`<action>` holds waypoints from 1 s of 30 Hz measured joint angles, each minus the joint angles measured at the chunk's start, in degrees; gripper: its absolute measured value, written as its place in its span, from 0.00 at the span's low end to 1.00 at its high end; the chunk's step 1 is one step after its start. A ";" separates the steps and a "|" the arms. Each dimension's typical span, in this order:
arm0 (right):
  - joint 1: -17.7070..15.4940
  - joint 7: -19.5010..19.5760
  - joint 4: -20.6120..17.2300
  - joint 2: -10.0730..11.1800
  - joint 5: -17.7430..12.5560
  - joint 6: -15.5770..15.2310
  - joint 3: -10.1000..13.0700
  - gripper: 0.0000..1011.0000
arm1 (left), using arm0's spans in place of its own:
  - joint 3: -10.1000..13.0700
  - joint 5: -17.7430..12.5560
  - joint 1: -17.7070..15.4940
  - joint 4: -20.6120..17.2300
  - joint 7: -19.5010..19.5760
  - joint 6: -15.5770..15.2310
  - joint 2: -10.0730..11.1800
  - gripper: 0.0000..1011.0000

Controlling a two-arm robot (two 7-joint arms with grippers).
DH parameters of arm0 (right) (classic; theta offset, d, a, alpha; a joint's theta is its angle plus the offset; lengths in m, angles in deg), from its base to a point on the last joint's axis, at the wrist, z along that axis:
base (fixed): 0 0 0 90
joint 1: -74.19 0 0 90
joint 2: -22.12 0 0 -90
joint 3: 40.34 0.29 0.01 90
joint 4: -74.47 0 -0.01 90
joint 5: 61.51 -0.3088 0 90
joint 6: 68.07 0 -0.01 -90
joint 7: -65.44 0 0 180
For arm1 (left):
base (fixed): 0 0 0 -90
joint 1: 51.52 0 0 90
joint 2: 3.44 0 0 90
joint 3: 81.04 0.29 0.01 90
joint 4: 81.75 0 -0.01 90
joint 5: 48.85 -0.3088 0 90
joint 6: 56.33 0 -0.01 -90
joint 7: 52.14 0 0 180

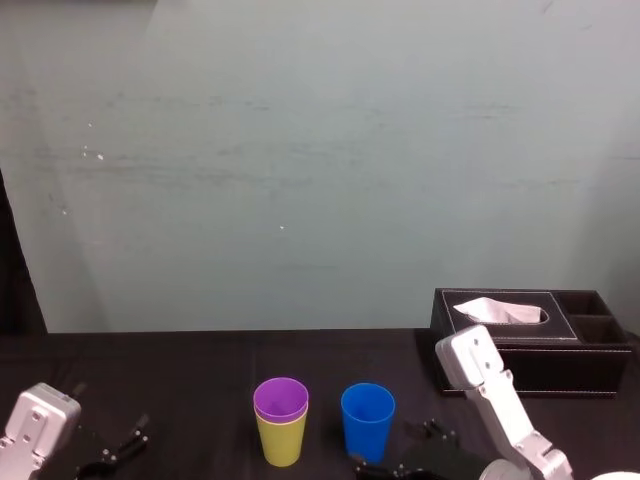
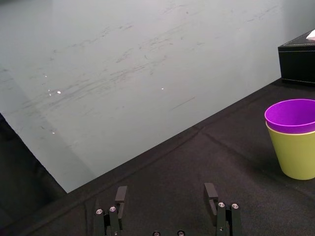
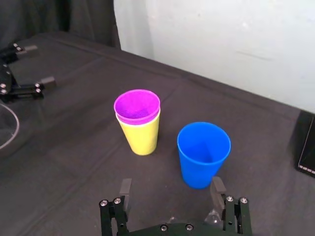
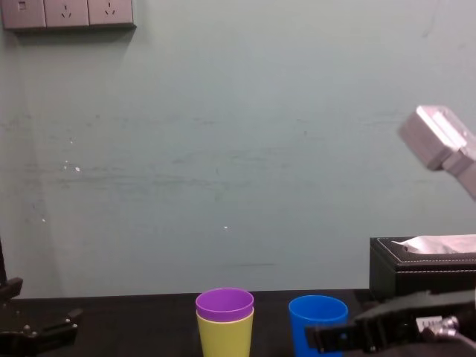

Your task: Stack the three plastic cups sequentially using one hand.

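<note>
From the right wrist, the 2 fingers (image 3: 125, 188) of the right gripper (image 3: 170, 189) are spread, just short of the blue cup (image 3: 203, 152). Beside it, the purple cup (image 3: 137, 105) sits nested in the yellow-green cup (image 3: 141, 138). The left wrist view shows the left gripper (image 2: 166, 194) spread too, low over the table (image 2: 162, 167). The head view adds a tissue box (image 1: 530, 345) at back right.

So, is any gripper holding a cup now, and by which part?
Nothing is held. The right gripper is open near the blue cup; the left gripper is open at the left.

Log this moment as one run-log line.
stack: purple cup nested in yellow-green cup | blue cup upright, apart | right tool open, near blue cup | left tool open, left of cups
</note>
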 joint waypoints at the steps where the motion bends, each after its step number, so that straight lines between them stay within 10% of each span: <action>1: -0.06 0.14 0.19 -0.12 0.14 -0.01 -0.02 0.99 | 0.00 0.00 0.01 0.00 0.00 0.00 0.00 0.99; 30: 1.87 3.51 9.84 -6.89 5.50 2.70 0.81 0.99 | 0.00 0.00 0.00 0.00 0.00 0.00 0.00 0.99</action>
